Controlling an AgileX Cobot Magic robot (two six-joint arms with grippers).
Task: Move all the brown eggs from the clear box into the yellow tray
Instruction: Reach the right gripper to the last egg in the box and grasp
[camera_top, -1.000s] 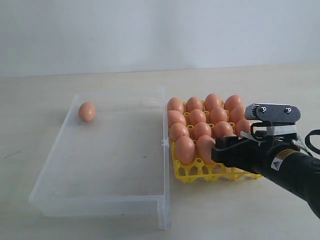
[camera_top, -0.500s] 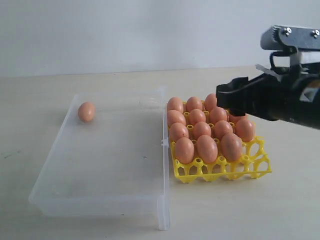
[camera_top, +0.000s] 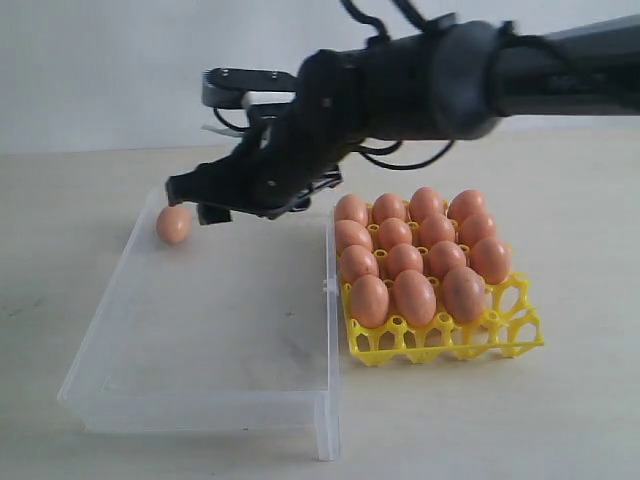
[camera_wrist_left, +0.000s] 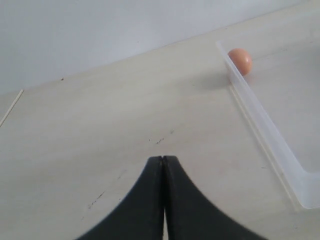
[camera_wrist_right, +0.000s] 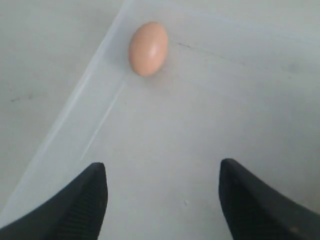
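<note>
Right wrist view crops the wide-open, empty right hand (camera_wrist_right: 162, 169) near one brown egg (camera_wrist_right: 148, 48); left hand (camera_wrist_left: 163, 161) closed.

Clear box (camera_top: 200, 412): transparent colourless plastic, smooth, with a faint sheen along its rims. Lone egg (camera_top: 173, 224) inside the box and brown eggs (camera_top: 414, 297) beside it: smooth, matt orange-brown shells. Yellow tray (camera_top: 400, 345) just beside the box: bright moulded plastic lattice, slightly glossy. Table (camera_top: 480, 420) under the box: pale, matt, faintly scuffed. Right gripper (camera_top: 197, 200) above the box: matt black fingers (camera_wrist_right: 92, 205), finely ribbed on their inner faces; grey metal plate (camera_top: 245, 80) with screws behind them.
</note>
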